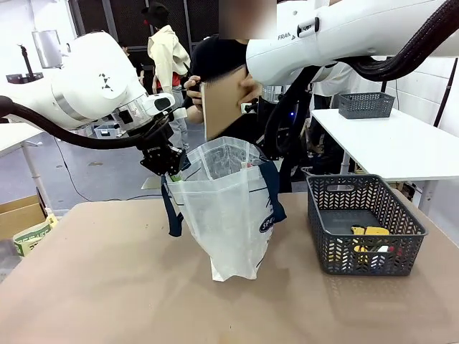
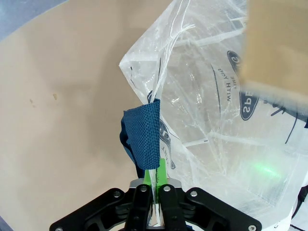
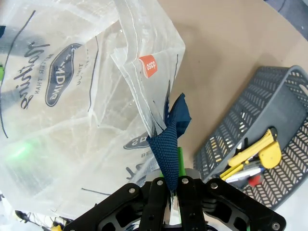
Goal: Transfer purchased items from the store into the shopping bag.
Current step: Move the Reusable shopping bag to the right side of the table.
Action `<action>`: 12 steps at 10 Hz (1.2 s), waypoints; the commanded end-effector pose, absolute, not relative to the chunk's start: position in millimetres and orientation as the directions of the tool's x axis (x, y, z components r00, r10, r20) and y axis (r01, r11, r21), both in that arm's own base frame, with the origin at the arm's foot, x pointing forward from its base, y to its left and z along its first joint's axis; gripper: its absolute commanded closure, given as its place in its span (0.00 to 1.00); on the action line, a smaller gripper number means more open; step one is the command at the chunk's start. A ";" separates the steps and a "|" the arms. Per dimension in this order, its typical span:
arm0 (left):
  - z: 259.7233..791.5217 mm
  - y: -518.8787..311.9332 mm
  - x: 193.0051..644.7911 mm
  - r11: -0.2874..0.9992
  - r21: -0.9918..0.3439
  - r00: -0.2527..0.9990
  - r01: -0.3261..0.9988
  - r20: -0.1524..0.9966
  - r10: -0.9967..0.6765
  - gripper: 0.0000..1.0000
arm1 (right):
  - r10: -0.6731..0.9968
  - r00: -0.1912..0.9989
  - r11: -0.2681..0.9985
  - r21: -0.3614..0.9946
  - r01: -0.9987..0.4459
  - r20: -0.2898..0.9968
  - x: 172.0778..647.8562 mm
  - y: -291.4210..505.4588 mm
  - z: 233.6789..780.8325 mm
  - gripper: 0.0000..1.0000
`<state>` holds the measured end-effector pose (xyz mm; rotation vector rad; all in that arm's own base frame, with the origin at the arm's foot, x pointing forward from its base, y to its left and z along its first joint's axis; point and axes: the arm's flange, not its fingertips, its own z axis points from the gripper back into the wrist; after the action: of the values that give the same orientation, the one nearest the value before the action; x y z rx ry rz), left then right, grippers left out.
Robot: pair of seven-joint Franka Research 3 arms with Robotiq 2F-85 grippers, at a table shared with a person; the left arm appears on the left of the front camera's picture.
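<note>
The shopping bag (image 1: 228,215) stands upright mid-table, its mouth held wide between both grippers. My left gripper (image 1: 166,168) is shut on the bag's left rim beside a navy strap (image 2: 144,139); the left wrist view shows the left gripper (image 2: 154,214) pinching the plastic. My right gripper (image 3: 174,204) is shut on the opposite rim and its navy strap (image 3: 168,144). A person's hand holds a flat tan item (image 1: 224,107) just above the bag's mouth. Yellow purchased items (image 1: 369,235) lie in the dark grey basket (image 1: 344,193) to the right of the bag.
A white table (image 1: 401,147) at the back right carries a second grey basket (image 1: 366,104). A cardboard box (image 1: 21,215) sits on the floor at the left. The brown table (image 1: 107,287) has free room in front and to the left of the bag.
</note>
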<state>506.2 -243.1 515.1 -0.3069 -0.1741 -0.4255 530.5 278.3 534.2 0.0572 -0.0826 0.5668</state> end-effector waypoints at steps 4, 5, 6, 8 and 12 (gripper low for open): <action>514.1 -241.9 504.4 0.871 -0.253 0.900 0.420 0.239 -0.365 1.00 | 0.529 0.844 0.845 0.034 -0.533 0.093 530.4 278.0 533.8 1.00; 514.1 -241.9 504.4 0.871 -0.253 0.900 0.420 0.239 -0.365 1.00 | 0.529 0.844 0.845 0.034 -0.533 0.093 530.4 278.0 533.8 1.00; 514.1 -241.9 504.4 0.871 -0.253 0.900 0.420 0.239 -0.365 1.00 | 0.529 0.844 0.845 0.034 -0.533 0.093 530.4 278.0 533.8 1.00; 514.1 -241.9 504.4 0.871 -0.253 0.900 0.420 0.239 -0.365 1.00 | 0.529 0.844 0.845 0.034 -0.533 0.093 530.4 278.0 533.8 1.00; 514.1 -241.9 504.4 0.871 -0.253 0.900 0.420 0.239 -0.365 1.00 | 0.529 0.844 0.845 0.034 -0.533 0.093 530.4 278.0 533.8 1.00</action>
<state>506.3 -243.1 515.2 -0.3069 -0.1744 -0.4254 530.6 278.3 534.5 0.0573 -0.0830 0.5668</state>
